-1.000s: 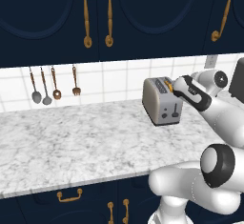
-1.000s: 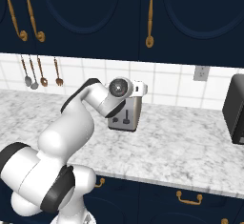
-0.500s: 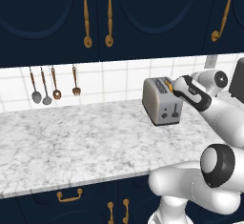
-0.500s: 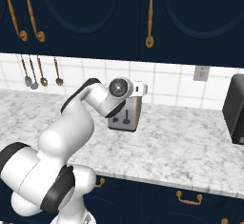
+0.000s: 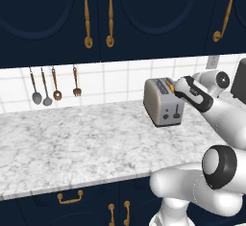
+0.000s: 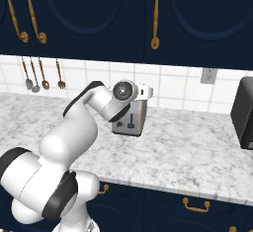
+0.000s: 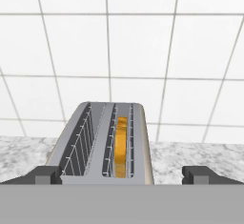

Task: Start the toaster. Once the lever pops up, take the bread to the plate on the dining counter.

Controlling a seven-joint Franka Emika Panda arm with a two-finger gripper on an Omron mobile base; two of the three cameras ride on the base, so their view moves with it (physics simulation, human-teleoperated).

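the boxy silver-grey metal two-slot toaster (image 5: 163, 101) stands on the white-and-grey veined marble counter (image 5: 72, 143) over brass-handled navy cabinets, near the tiled wall. in the hand view it sits at about 6 o'clock, and the golden-brown toast slice (image 7: 121, 147) stands on edge in its right slot, seated low. the small dark lever (image 5: 177, 109) shows on the narrow end face in the left base view, beside a round dial.

i have the two-finger gripper (image 7: 123, 176) just above that end, fingers spread wide either side of the toaster body and holding nothing. i judge the toaster is already started and i'm holding still, waiting for the lever to pop up; the lever looks already down, though it is too small to be sure.

next i need to wait for the lever to pop up, then take the bread. four utensils (image 5: 53, 85) hang on the wall at 9 o'clock, well apart.
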